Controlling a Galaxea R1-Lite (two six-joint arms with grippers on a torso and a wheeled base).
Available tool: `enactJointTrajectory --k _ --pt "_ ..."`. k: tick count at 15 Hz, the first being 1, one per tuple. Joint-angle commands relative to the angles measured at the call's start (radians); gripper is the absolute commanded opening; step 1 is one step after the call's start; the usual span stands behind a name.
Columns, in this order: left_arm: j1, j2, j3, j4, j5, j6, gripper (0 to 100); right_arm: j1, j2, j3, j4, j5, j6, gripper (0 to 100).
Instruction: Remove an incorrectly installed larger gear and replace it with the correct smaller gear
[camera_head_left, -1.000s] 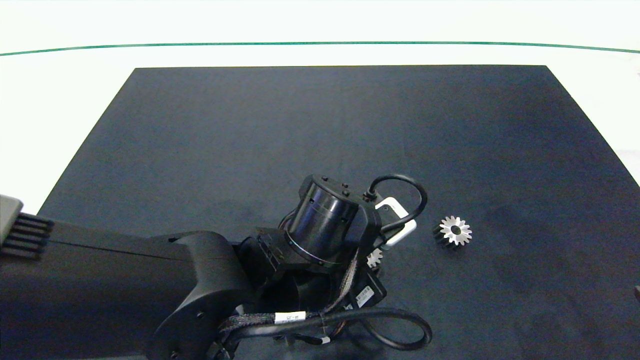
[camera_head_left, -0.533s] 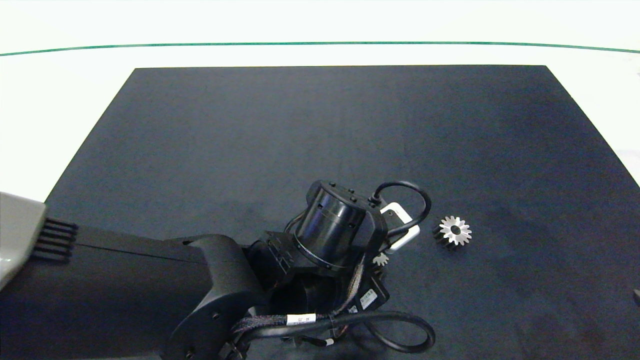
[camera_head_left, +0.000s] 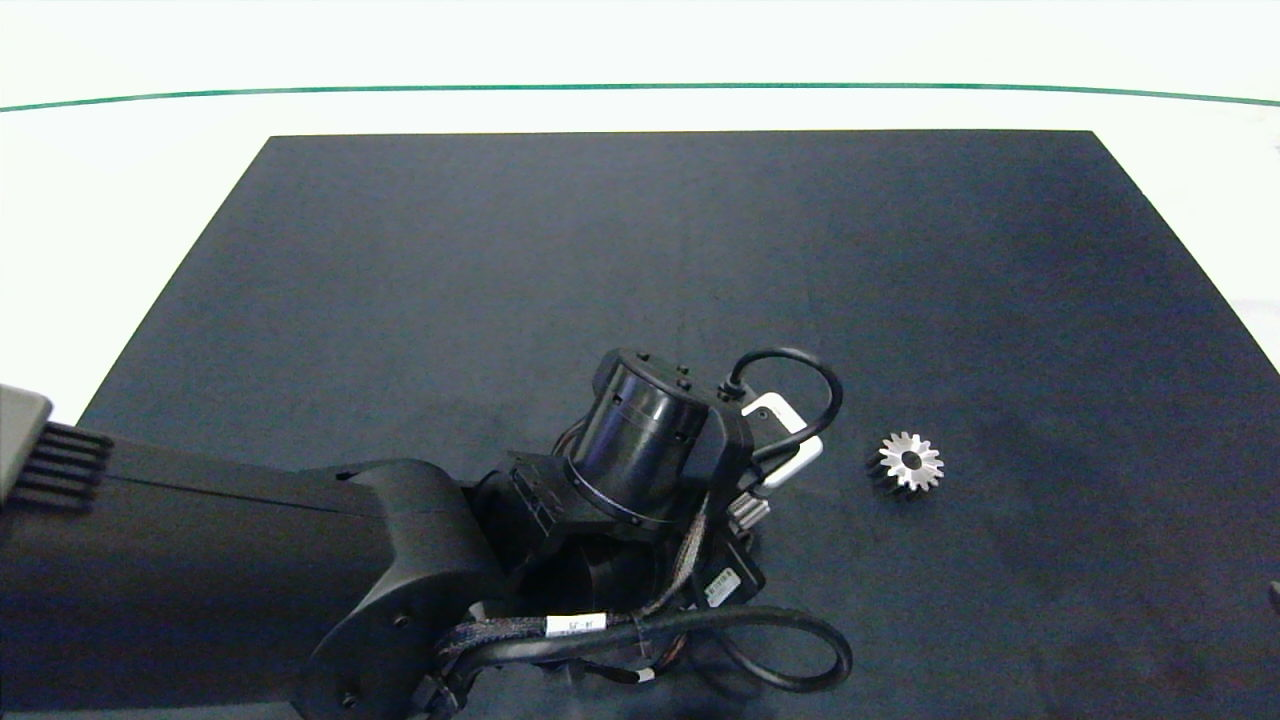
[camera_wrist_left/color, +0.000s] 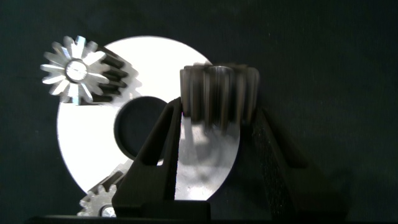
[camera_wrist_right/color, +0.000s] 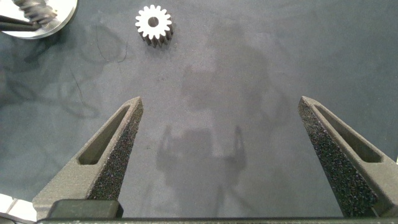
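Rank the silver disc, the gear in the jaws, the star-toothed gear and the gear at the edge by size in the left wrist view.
1. The silver disc, clearly largest.
2. The held gear and the star-toothed gear look about alike. The held one is nearer the camera, so I won't rank them.
The edge gear is partly cut off, so unranked.

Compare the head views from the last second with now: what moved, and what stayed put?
The left gripper, jaws shut on the held gear, swung slightly toward the loose gear, then drew back. The held gear seems to have turned from face-up to edge-on. The loose gear on the mat did not move. The right gripper is open, parked to the right.
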Motion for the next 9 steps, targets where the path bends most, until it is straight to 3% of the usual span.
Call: enactJointTrajectory --k 1,9 --pt "0.0 -0.029 0.002 -0.001 0.002 0.0 19 0.0 -0.002 0.0 0.003 -0.002 -0.001 100" --pt "-0.005 -0.039 0.005 -0.002 0.002 -0.001 19 -0.001 -0.007 0.0 0.002 -0.002 -0.003 100"
